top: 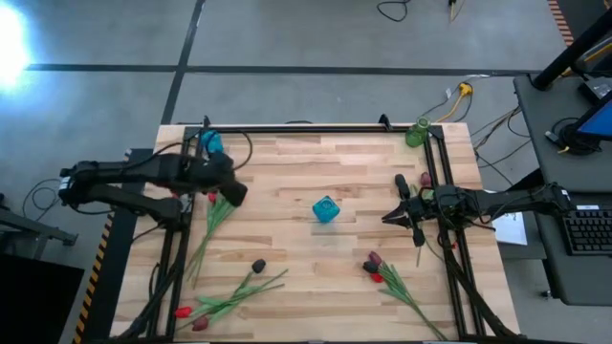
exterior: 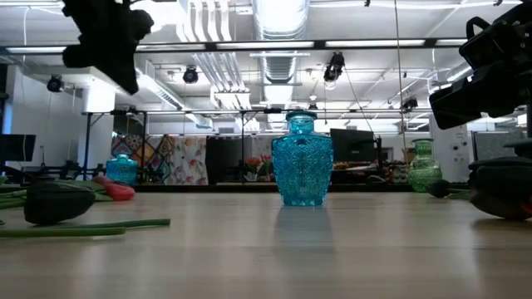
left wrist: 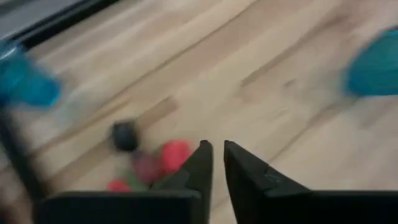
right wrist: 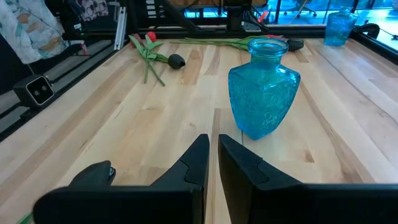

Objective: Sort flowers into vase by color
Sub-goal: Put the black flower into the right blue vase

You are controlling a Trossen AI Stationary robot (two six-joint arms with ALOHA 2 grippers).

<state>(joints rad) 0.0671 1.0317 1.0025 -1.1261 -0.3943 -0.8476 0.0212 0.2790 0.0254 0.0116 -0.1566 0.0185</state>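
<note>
light: bright, from ceiling lamps [exterior: 278,17] | glare: white patch on the floor [top: 14,43] | shadows: soft | blur: left wrist view smeared, maybe flowers [left wrist: 146,163] | focus: near table [exterior: 332,266] fuzzy in low view

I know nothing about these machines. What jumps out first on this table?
A bright blue glass vase stands upright at the middle of the wooden table, empty. Artificial tulips with long green stems lie scattered along the near edge, red and dark heads mixed. Two dark arms reach in from either side, the left hand and the right hand both nearly shut and holding nothing.
</note>
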